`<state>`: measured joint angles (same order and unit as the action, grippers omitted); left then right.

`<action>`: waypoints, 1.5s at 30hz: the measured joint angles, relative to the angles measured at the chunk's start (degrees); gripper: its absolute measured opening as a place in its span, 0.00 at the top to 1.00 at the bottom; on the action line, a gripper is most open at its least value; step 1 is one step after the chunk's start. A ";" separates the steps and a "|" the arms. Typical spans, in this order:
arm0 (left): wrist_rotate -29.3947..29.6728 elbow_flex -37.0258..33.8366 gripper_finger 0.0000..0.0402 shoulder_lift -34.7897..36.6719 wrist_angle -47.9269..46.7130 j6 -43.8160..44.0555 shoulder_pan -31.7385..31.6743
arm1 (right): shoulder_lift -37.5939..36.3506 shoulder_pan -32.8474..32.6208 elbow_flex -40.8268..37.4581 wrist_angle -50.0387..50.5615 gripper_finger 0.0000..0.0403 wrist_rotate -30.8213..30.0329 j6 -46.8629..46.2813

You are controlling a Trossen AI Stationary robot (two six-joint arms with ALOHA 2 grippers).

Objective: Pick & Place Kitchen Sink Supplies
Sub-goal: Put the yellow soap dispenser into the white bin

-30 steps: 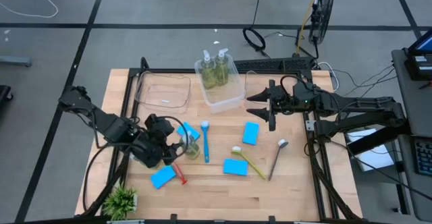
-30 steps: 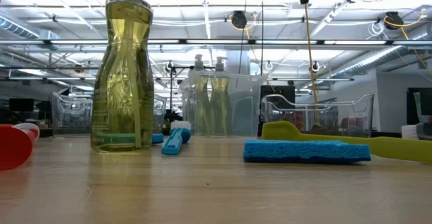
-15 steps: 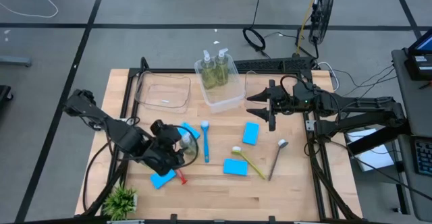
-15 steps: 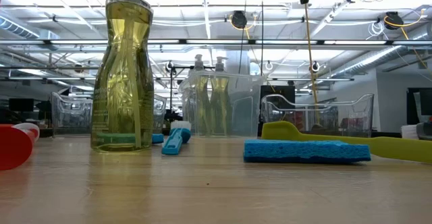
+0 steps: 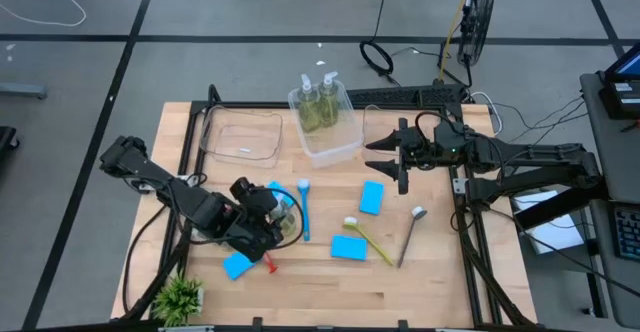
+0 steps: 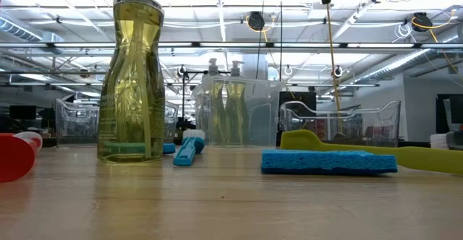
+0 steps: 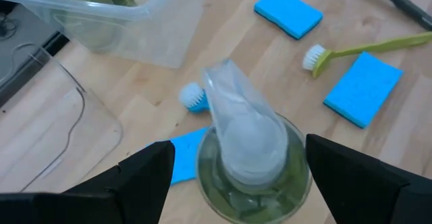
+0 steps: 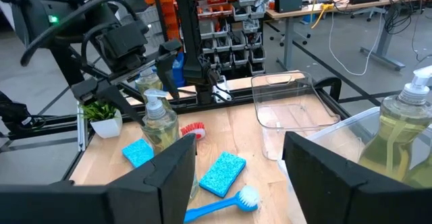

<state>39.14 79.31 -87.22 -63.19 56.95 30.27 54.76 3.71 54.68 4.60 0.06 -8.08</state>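
Note:
A clear pump bottle of yellow-green soap stands upright on the table, also in the low view. My left gripper is open and comes down over it. One finger stands on each side of the pump head, with a gap to both. Two more soap bottles stand in a clear bin. Blue sponges lie flat, and so do a blue brush, a yellow-green brush, a brown brush and a red brush. My right gripper waits open at the right bin.
An empty clear bin sits at the far left, another under the right arm. A small green potted plant stands at the near left corner. Bare wood shows along the near edge.
My left gripper has moved toward the table's right, from beside the soap bottle to over its pump, and has come down: in the low view its dark fingers now show around the pump head. The bottle has stayed in place.

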 joint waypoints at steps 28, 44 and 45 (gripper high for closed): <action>3.36 -5.99 0.56 -0.48 8.49 -0.11 -2.07 | 0.00 -0.01 0.00 0.02 0.48 -0.01 -0.04; 2.05 -6.27 0.72 7.86 8.98 -1.44 -2.91 | 0.00 0.01 0.00 0.00 0.48 -0.01 -0.02; 2.05 -6.27 0.71 8.99 10.15 -1.48 -3.18 | 0.00 -0.01 0.00 0.00 0.48 -0.01 -0.02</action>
<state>41.19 73.03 -78.23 -53.04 55.46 27.09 54.76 3.70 54.68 4.60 0.05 -8.10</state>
